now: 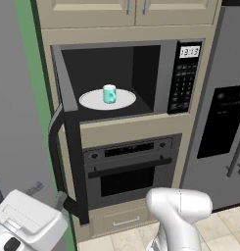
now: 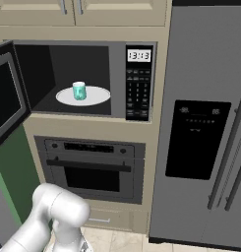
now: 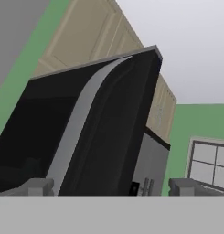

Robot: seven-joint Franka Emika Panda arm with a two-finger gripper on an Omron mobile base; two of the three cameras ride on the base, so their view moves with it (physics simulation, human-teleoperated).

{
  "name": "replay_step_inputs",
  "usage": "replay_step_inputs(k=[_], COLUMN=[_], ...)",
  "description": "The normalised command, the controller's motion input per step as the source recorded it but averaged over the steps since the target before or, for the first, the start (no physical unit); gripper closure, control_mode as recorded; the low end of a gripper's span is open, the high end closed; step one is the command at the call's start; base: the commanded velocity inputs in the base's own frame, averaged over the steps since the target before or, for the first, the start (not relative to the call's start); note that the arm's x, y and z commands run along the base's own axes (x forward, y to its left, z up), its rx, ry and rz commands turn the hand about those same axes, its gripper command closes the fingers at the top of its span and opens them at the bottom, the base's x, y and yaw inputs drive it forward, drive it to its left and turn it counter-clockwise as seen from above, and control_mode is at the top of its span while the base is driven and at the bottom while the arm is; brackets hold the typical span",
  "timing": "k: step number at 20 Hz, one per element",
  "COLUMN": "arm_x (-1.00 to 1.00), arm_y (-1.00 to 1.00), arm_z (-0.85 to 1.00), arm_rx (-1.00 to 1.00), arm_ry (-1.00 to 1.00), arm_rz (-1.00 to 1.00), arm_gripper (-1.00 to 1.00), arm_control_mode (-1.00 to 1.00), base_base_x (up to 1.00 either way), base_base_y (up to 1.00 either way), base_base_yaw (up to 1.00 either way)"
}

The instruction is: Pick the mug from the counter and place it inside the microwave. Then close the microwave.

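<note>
The teal mug (image 1: 109, 93) (image 2: 79, 91) stands upright on the white turntable (image 1: 92, 101) (image 2: 95, 96) inside the black microwave (image 1: 182, 78) (image 2: 138, 81). Its door (image 1: 75, 147) (image 2: 6, 98) (image 3: 109, 137) is swung wide open to the left, with the curved handle (image 1: 54, 147) on its outer side. My gripper (image 1: 48, 193) (image 3: 112, 187) is open, low at the left, just outside the door's bottom end by the handle. It looks up along the door's outer face, and nothing is held between its fingertips (image 3: 38, 186). The counter is out of view.
A black wall oven (image 1: 131, 171) (image 2: 90, 170) with a bar handle sits under the microwave. A grey fridge (image 1: 224, 122) (image 2: 200, 133) stands to the right. Beige cabinets (image 1: 92, 12) hang above and a green wall (image 1: 31, 73) runs behind the open door.
</note>
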Motion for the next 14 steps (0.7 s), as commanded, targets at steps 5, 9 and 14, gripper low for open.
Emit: replay_step_inputs(k=[5,9,14], arm_x=[0.14,0.23,0.26], arm_y=[0.00,0.00,0.00], arm_z=[-0.18,-0.02,0.00], arm_rx=[0.00,0.00,0.00], arm_ry=[0.00,0.00,0.01], arm_rz=[0.00,-0.03,-0.09], arm_gripper=[-1.00,-1.00,-1.00], arm_control_mode=[-1.00,-1.00,-1.00], base_base_x=[0.00,0.00,0.00], base_base_y=[0.00,0.00,0.00], base_base_yaw=[0.00,0.00,0.00])
